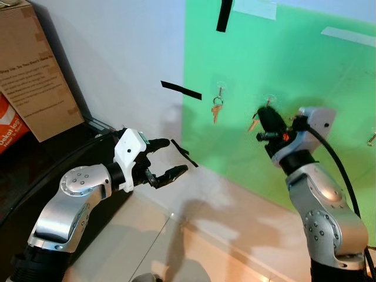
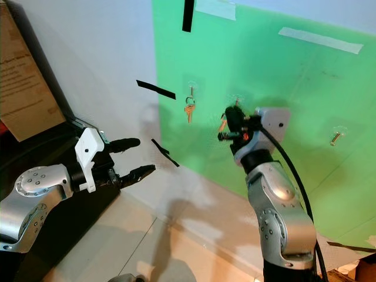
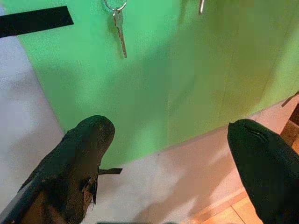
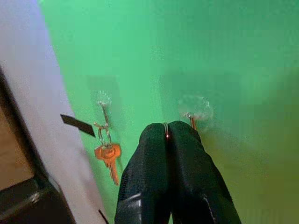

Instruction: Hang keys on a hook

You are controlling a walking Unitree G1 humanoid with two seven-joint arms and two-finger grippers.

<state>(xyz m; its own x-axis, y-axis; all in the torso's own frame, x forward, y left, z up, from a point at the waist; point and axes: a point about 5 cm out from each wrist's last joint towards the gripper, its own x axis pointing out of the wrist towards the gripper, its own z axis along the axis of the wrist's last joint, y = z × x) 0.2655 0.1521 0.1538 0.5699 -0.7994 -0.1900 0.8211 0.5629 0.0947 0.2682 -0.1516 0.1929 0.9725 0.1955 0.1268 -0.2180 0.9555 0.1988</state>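
On the green wall panel (image 1: 305, 70), a clear hook (image 1: 220, 88) carries a ring with brass keys (image 1: 216, 110). A second clear hook (image 4: 194, 111) is close in front of my right gripper (image 1: 263, 116). That gripper is shut on a thin key ring (image 4: 165, 130), and a brass key (image 1: 253, 124) dangles just under its fingertips. The ring's edge sits just short of the second hook, and I cannot tell if they touch. My left gripper (image 1: 174, 155) is open and holds nothing, lower left of the hooks near the white wall.
A third hook (image 2: 335, 137) with something gold sits farther right on the panel. Black tape strips (image 1: 181, 90) mark the wall. A cardboard box (image 1: 35, 76) leans at the far left over a dark surface. Pale floor tiles (image 1: 194, 252) lie below.
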